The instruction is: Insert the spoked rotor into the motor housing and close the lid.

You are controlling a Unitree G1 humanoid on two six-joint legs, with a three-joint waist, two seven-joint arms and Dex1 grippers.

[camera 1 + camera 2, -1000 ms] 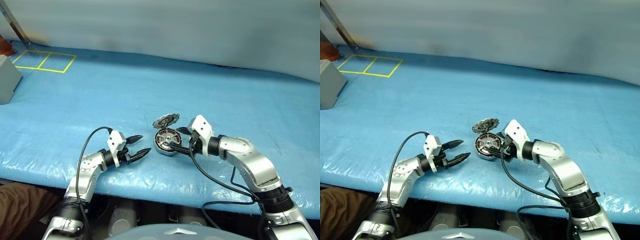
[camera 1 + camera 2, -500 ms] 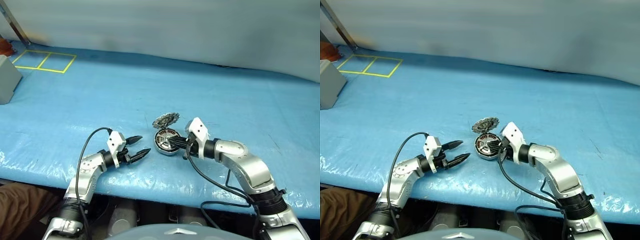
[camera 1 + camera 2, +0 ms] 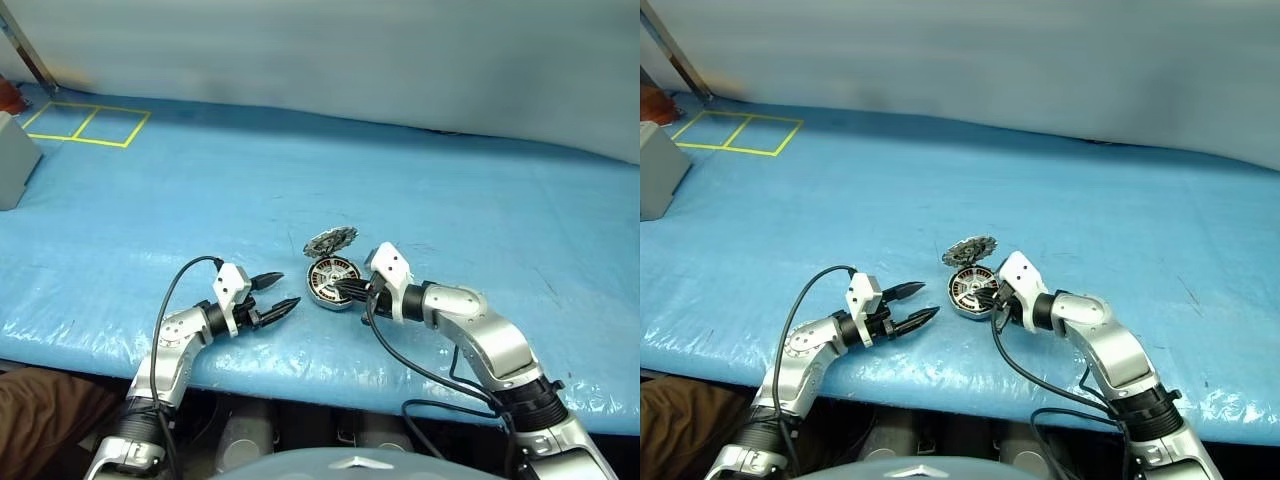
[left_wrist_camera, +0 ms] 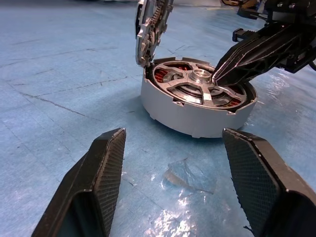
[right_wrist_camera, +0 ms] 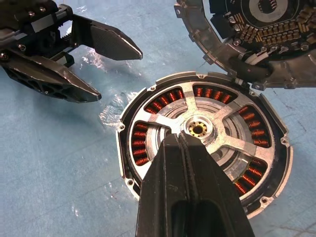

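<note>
Counter (image 3: 400,180) is mostly bare blue sheet; wide free room behind and to both sides of the motor housing (image 3: 331,285). The lid (image 3: 331,240) stands up on its hinge at the housing's far rim, blocking approach from behind. Right end effector (image 5: 185,143), fingers pressed together, lies across the housing's near-right side with its tip on the spoked rotor (image 5: 202,133) beside the hub, so the top opening is partly taken. Left end effector (image 3: 282,291) sits near the housing's left side, fingers spread, with a strip of bare counter between them. Grey box (image 3: 15,160) at the far left edge, well apart.
</note>
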